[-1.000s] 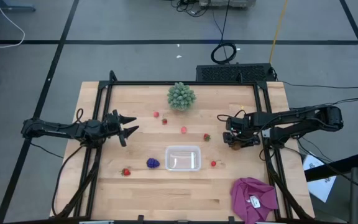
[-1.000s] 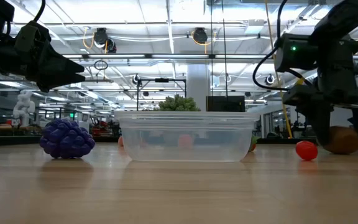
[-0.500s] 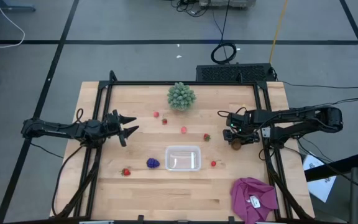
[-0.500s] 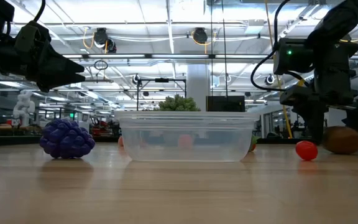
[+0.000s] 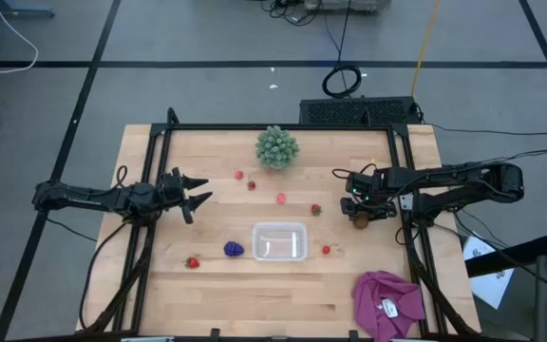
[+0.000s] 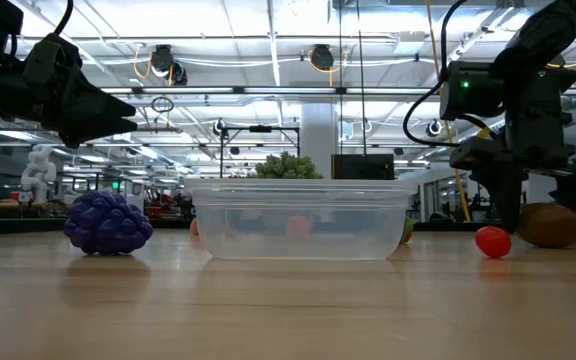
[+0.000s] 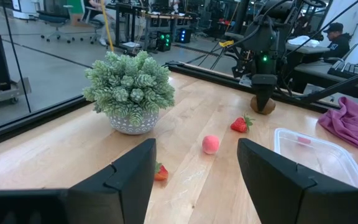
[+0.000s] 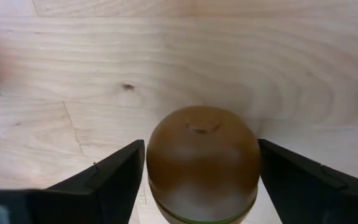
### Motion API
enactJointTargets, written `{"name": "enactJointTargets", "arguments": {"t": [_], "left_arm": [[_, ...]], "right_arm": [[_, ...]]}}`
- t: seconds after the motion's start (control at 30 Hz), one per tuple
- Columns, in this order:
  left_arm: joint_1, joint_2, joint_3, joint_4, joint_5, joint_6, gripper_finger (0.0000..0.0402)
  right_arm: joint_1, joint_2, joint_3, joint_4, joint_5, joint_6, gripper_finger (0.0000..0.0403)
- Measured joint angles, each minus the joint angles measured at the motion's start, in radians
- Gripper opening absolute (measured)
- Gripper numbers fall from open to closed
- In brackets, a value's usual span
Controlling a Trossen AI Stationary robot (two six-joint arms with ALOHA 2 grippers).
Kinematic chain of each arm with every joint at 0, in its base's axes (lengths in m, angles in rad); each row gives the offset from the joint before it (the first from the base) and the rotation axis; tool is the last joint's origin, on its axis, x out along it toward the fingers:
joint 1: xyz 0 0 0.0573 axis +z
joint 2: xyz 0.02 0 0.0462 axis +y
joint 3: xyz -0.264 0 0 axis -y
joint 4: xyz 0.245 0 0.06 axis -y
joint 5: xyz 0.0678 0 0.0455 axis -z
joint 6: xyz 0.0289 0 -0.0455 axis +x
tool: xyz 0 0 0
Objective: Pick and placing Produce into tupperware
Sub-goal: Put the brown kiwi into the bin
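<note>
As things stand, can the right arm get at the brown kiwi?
Probably yes: the right gripper has its open fingers either side of the kiwi, with nothing between them and it.

Pale wood-grain table point(image 5: 207, 294), clear tupperware point(image 5: 280, 241) mid-frame, purple grape cluster point(image 5: 234, 249) at its left. Red strawberries point(image 5: 326, 250) dot the boards; a brown kiwi point(image 8: 202, 163) fills the right wrist view. Magenta cloth point(image 5: 387, 302) lower right, green potted succulent point(image 5: 277, 147) up top.

The right arm reaches in from the table's right edge, its wrist bent downward so the right gripper point(image 5: 359, 215) points at the tabletop with fingers point(image 8: 107, 177) spread apart. The left arm lies low along the left side, its left gripper point(image 5: 194, 192) raised and open.
</note>
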Motion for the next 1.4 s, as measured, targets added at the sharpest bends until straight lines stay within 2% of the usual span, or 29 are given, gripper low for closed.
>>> {"name": "enactJointTargets", "arguments": {"t": [0.3,0.77,0.9,1.13,1.4], "left_arm": [[0.000,0.000,0.000,0.000,0.000,0.000,0.0230],[0.000,0.000,0.000,0.000,0.000,0.000,0.0230],[0.000,0.000,0.000,0.000,0.000,0.000,0.0230],[0.000,0.000,0.000,0.000,0.000,0.000,0.0230],[0.000,0.000,0.000,0.000,0.000,0.000,0.0230]], "right_arm": [[0.000,0.000,0.000,0.033,0.000,-0.009,0.0245],[0.000,0.000,0.000,0.042,0.000,-0.017,0.0244],[0.000,0.000,0.000,0.107,-0.002,-0.020,0.0244],[0.000,0.000,0.000,0.246,-0.079,-0.018,0.0244],[0.000,0.000,0.000,0.378,-0.080,-0.026,0.0244]]}}
